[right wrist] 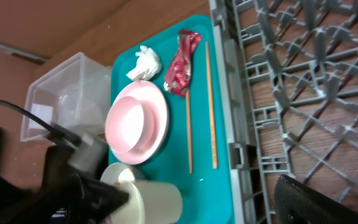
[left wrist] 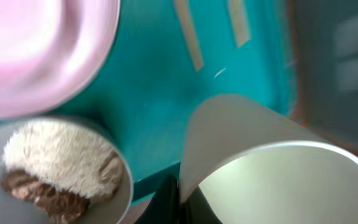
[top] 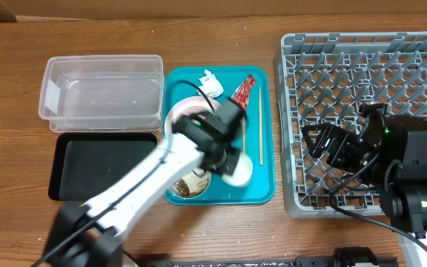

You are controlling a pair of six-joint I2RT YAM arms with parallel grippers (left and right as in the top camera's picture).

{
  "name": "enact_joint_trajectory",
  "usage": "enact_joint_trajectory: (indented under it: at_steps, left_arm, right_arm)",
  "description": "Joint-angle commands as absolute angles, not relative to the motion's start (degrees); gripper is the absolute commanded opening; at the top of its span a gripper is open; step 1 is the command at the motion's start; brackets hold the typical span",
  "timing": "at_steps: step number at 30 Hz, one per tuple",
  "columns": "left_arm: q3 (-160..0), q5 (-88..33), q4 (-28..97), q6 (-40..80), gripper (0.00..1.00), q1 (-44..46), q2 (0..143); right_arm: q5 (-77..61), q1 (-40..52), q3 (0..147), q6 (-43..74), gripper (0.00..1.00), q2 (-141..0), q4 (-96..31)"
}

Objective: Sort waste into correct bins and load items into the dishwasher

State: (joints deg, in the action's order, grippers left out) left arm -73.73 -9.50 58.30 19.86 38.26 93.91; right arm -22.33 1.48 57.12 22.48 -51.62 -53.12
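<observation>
At the teal tray's [top: 267, 111] near corner, the left gripper [top: 227, 157] pinches the white cup [top: 241, 170] by its wall. Step in hand is rack loading. Next: hand it over to the right gripper.

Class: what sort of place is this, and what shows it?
Probably a lab dish-clearing bench: grey dish rack, teal tray holding a plate and chopsticks, clear plastic tub, wooden table.
</observation>
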Motion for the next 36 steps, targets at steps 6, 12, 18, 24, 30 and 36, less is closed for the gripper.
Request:
enact_joint_trajectory:
  at_steps: [6, 12, 18, 24, 30, 36]
  left_arm:
    - [-78.9, -68.7, 50.9, 11.3, 0.04, 12.6, 87.9]
    - [-78.9, -86.8, 50.9, 9.8, 0.04, 9.0, 88.2]
    - [-78.9, -90.6, 50.9, 9.8, 0.04, 10.5, 88.2]
    - [-78.9, -89.3, 50.7, 9.8, 0.04, 12.9, 88.2]
    - [-78.9, -88.2, 50.7, 9.8, 0.04, 14.8, 88.2]
    - [-78.9, -88.1, 50.7, 9.9, 0.62, 14.3, 88.2]
  right_arm:
    - [-44.7, 1.1, 59.0, 19.2, 0.93, -51.5, -46.0]
    - [-63.1, 4.3, 59.0, 23.4, 0.86, -53.6, -30.3]
    - [-63.2, 11.0, 59.0, 25.8, 0.85, -57.9, -24.7]
    - [-63.1, 18.7, 59.0, 25.8, 0.85, -60.2, -15.4]
    - [-61.4, 18.6, 59.0, 28.4, 0.74, -60.2, -12.9]
    - [-61.5, 18.5, 59.0, 28.5, 0.61, -59.3, -12.9]
